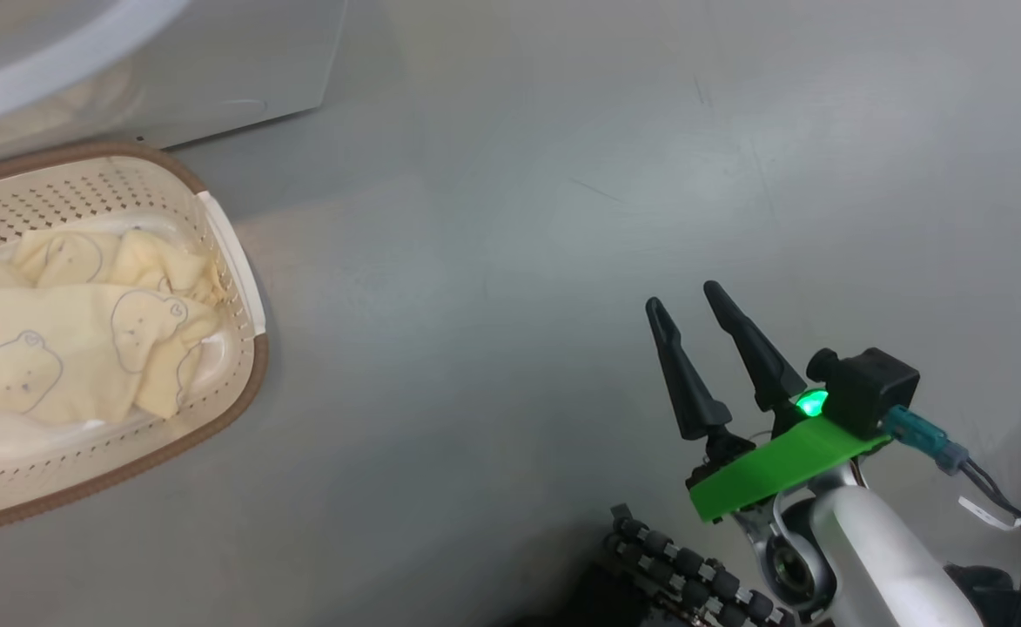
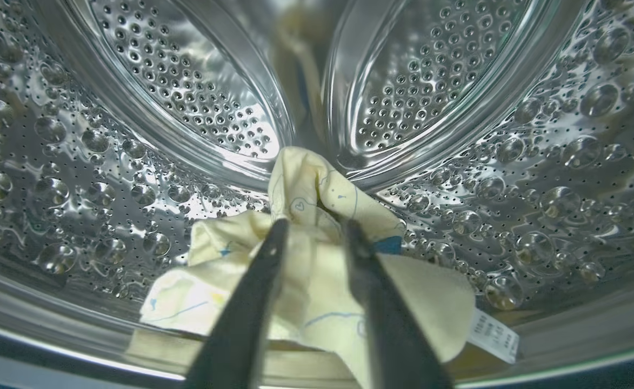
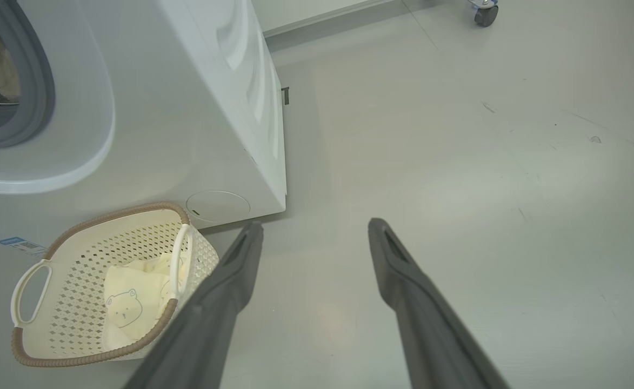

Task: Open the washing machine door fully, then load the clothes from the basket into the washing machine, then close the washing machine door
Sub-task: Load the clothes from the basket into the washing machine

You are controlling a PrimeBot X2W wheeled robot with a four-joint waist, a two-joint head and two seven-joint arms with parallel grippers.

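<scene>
My left gripper (image 2: pixel 315 222) is inside the steel drum (image 2: pixel 511 162) of the washing machine (image 3: pixel 187 108), its fingers parted. A cream-yellow garment (image 2: pixel 306 183) with blue lines and a white tag lies on the drum floor, between and behind the fingers. On the floor in front of the machine stands the cream basket (image 1: pixel 249 383), with more bear-print clothes (image 1: pixel 66 348) in it. It also shows in the right wrist view as basket (image 3: pixel 95 354) and clothes (image 3: pixel 127 302). My right gripper (image 1: pixel 682 296) hangs open and empty over bare floor, right of the basket. The washing machine door is out of view.
Grey floor stretches to the right of the machine and basket. A caster wheel (image 3: pixel 484 13) stands far off. Cables (image 1: pixel 997 505) hang by my right arm. A blue-and-white sticker (image 3: pixel 19 246) marks the machine's lower front.
</scene>
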